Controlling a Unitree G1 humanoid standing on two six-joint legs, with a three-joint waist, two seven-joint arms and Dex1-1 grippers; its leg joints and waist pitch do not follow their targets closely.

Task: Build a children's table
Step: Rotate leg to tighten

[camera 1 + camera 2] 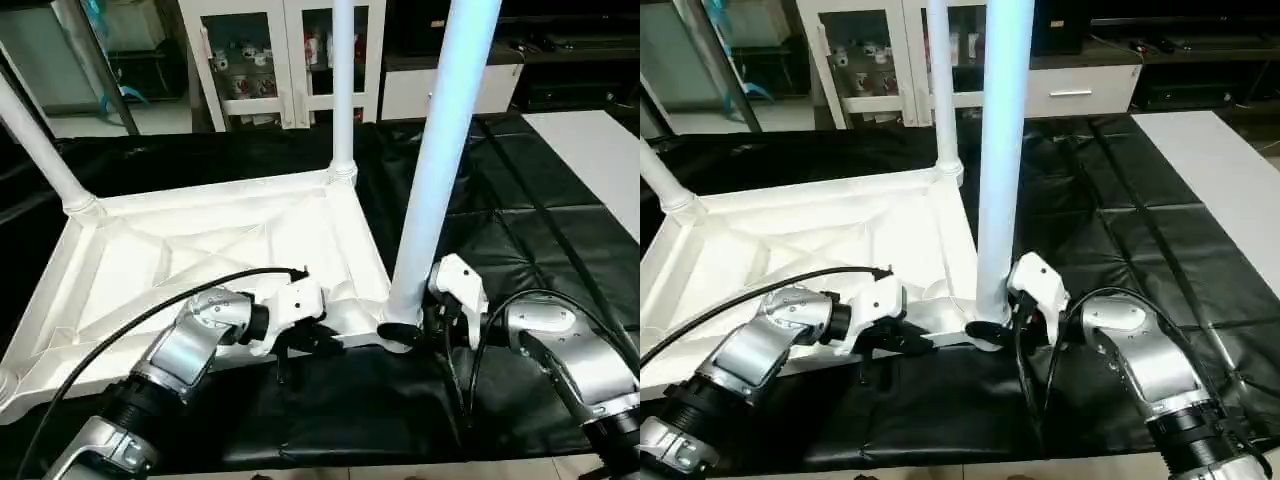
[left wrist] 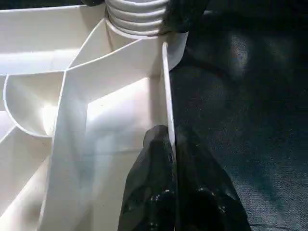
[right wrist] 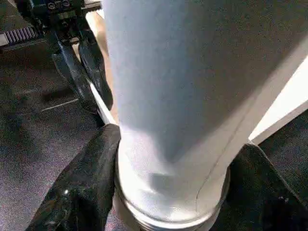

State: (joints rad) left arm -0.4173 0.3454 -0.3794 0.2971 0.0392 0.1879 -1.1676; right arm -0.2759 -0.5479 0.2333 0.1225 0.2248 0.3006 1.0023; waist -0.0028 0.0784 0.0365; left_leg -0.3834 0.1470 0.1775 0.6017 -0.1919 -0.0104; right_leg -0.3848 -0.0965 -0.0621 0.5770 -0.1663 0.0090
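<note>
The children's table lies upside down on the black-covered surface: its white tabletop (image 1: 150,250) shows its ribbed underside. Three white legs stand upright in corner sockets: one at the far left (image 1: 40,140), one at the back (image 1: 342,90), one at the near right corner (image 1: 440,170). My left gripper (image 1: 300,350) is shut on the tabletop's near rim (image 2: 166,96), one finger on each side of the thin wall. My right gripper (image 1: 405,335) holds the base of the near right leg (image 3: 173,96), a black finger (image 3: 82,187) pressed against each side just above the socket.
A white glass-door cabinet (image 1: 270,60) stands behind the work surface. A white slab (image 1: 600,160) lies at the far right on the black cover (image 1: 500,220). A black cable (image 1: 150,310) loops over my left forearm, another beside my right wrist (image 1: 480,350).
</note>
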